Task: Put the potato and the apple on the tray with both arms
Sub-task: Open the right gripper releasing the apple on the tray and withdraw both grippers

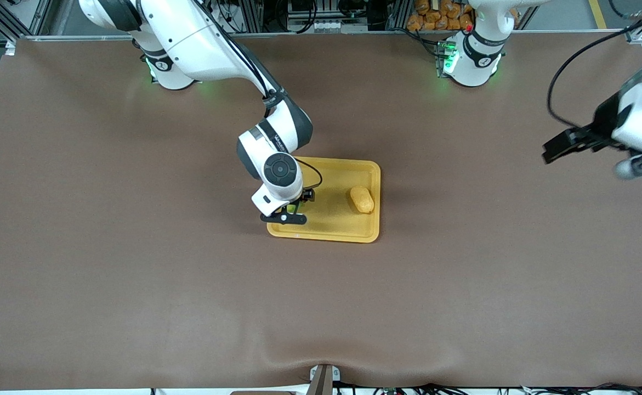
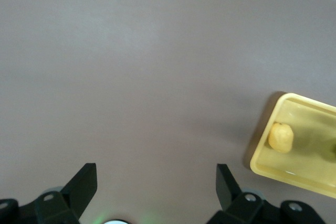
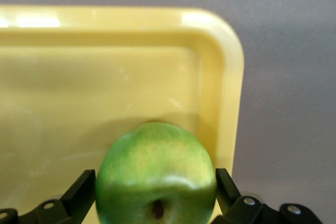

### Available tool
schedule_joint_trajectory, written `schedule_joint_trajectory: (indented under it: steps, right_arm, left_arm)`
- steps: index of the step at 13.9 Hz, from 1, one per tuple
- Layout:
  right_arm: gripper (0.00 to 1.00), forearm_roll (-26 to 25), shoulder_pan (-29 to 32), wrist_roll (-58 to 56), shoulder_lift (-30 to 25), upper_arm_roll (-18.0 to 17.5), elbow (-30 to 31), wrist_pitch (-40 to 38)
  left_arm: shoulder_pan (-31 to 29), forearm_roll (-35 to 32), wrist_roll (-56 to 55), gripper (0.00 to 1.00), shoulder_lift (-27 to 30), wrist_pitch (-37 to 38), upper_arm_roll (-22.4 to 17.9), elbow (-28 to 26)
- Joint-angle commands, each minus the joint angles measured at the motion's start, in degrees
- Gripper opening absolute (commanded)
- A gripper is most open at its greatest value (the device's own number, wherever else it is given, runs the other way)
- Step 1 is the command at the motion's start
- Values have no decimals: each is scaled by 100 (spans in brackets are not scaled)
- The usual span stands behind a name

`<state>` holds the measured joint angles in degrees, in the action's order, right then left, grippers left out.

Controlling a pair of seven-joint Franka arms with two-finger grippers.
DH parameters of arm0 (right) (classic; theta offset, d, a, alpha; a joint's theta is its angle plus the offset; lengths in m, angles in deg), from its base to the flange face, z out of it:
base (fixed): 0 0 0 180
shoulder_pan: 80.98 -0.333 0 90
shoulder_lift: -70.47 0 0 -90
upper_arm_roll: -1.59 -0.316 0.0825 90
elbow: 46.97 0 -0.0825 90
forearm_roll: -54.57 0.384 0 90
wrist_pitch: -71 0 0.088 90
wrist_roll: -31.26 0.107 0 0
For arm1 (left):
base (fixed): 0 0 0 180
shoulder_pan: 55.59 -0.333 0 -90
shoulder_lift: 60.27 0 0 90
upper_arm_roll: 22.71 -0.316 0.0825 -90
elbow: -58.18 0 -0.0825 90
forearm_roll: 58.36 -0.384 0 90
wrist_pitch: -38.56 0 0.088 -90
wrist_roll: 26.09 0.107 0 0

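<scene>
The yellow-orange tray (image 1: 331,230) lies mid-table. The tan potato (image 1: 362,199) lies in it at the left arm's end and also shows in the left wrist view (image 2: 281,137). My right gripper (image 1: 287,213) is low over the tray's corner at the right arm's end. Its fingers (image 3: 79,192) stand wide on either side of the green apple (image 3: 156,177), which rests on the tray floor (image 3: 79,93) with its stem dimple up. My left gripper (image 1: 564,145) is open and empty, high over bare table at the left arm's end, its fingertips (image 2: 84,182) spread.
The brown tablecloth (image 1: 189,302) covers the whole table. Both arm bases (image 1: 471,60) stand along the table edge farthest from the front camera. The tray's raised rim (image 3: 231,77) runs close beside the apple.
</scene>
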<state>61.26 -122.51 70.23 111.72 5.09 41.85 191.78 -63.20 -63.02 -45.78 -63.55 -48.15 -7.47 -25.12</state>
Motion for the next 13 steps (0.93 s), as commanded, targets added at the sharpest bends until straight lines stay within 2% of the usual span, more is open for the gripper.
schedule_joint_trajectory:
  steps: [1, 5, 8, 10, 12, 13]
  right_arm:
    - [100, -71, 83, 50, -668, 19, 31, -606]
    - [100, -62, 645, -214, -1521, 28, 39, -1126]
    - [100, -54, 1418, -468, -2092, 20, 232, -1162]
    - [100, -54, 1909, -915, -2427, 28, 285, -1241]
    - [100, -54, 2341, -1477, -2804, 28, 320, -1460]
    - [100, -54, 2552, -1611, -3032, 28, 347, -1591]
  left_arm:
    - [-416, 71, 684, 100, 283, 119, 15, -142]
    - [-531, 88, 801, 100, 433, 251, 15, -151]
    - [-523, 80, 827, 100, 495, 374, 59, -168]
    - [-173, 10, 889, 100, 504, 296, -64, -229]
    - [432, 88, 959, 100, 670, 234, -773, -457]
    - [618, 88, 994, 100, 723, 216, -924, -519]
